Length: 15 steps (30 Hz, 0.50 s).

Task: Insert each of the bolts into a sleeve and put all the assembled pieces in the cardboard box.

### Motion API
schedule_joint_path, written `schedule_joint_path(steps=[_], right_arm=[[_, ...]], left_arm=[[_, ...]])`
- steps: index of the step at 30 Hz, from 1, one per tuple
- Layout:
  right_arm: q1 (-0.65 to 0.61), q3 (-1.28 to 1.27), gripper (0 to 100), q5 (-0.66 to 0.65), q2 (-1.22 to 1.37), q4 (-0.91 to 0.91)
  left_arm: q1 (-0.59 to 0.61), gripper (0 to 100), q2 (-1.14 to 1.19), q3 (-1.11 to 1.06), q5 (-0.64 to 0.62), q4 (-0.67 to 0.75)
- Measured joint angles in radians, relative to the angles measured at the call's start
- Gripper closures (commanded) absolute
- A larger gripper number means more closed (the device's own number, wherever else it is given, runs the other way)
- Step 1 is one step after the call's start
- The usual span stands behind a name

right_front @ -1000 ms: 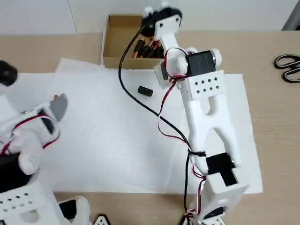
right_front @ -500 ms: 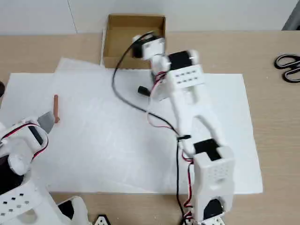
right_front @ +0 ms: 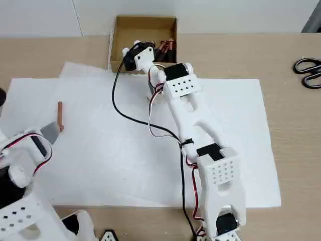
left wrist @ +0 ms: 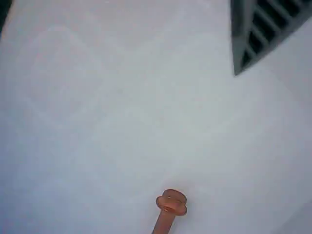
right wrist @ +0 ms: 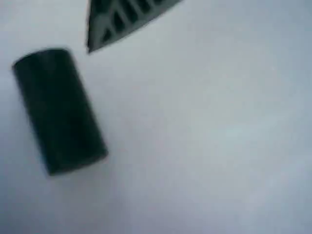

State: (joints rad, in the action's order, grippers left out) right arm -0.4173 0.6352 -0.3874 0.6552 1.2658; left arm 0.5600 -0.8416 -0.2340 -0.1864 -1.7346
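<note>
— What has changed on the left?
— My left pincer (right_front: 49,131) has backed toward the near left corner of the sheet (right_front: 100,165). The bolt (right_front: 59,115) lies loose by the left edge, just beyond it. Apart or together, I cannot tell.
— And the right?
— The right pincer (right_front: 134,54) has swung back from over the box (right_front: 120,30), where finished pieces (right_front: 165,47) lie. It now hangs above the sleeve (right wrist: 58,109) near the sheet's far edge. I cannot tell its state either. I judge one pairing remains.
</note>
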Motion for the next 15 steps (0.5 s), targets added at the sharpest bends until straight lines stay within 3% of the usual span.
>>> schedule_joint_path(steps=[15], right_arm=[[-0.051,0.000,77.9,0.000,0.126,-0.101]], left_arm=[[0.000,70,0.000,0.000,0.000,0.000]])
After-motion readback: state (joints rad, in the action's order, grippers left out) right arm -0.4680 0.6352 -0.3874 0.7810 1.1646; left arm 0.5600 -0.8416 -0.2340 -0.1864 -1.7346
